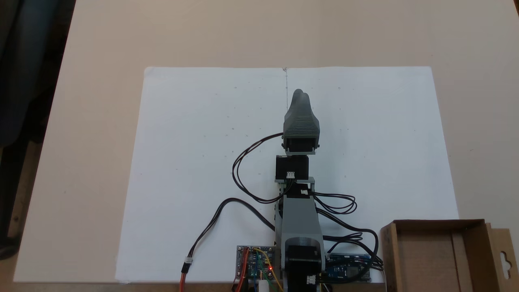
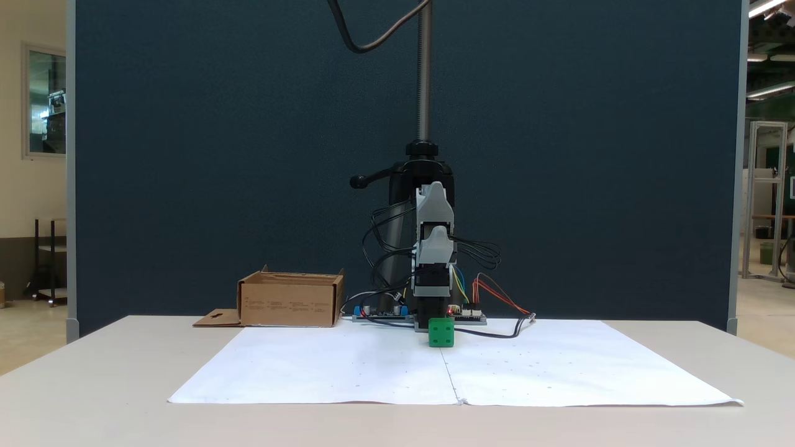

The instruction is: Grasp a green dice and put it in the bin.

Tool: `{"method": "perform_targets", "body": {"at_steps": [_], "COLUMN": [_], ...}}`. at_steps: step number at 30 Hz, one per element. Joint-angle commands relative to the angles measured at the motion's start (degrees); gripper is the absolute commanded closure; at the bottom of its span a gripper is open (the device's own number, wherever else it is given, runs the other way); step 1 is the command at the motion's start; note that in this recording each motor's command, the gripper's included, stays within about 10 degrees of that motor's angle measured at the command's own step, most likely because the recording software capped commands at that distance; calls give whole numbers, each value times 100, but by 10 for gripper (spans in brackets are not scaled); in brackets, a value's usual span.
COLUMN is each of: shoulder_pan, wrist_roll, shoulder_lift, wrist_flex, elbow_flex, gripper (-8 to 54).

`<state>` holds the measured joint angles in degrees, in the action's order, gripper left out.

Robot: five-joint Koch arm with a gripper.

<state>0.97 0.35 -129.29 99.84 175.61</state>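
- Dark blue partition behind, a pale table in front, with white paper spread over its middle.
- On that paper sits the green dice, directly in front of the arm's base in the low fixed view, just at the paper's centre crease.
- It is a small bright green cube with dark round pips on the face towards the camera, edges crisp, resting flat on one face.
- Judged by its look, it is hard, light plastic: stiff enough for a firm pinch, smooth enough to slip or spin if caught on a corner. Best taken across two opposite flat sides, low on the cube.
- The claw points to 12 o'clock from the base in the view from above; seen from there its grey shell hides the tips, so I cannot tell whether it is open or closed. It seems to reach out past the dice.
- The bin, a low-walled brown cardboard box with a keyhole-cut flap, stands empty near 4 o'clock from the claw in the view from above, beside the base and well apart from the dice.
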Motion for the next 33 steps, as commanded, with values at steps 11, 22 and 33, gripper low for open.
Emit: {"method": "perform_targets", "body": {"at_steps": [11,22,33], "shoulder_pan": [79,-9,-44], "wrist_roll": [-387,-422,-457], "shoulder_lift": [-659,-650,-624], "wrist_flex": [519,483,-88], "elbow_flex": [360,360,-44], "gripper": [3,4,15]}}
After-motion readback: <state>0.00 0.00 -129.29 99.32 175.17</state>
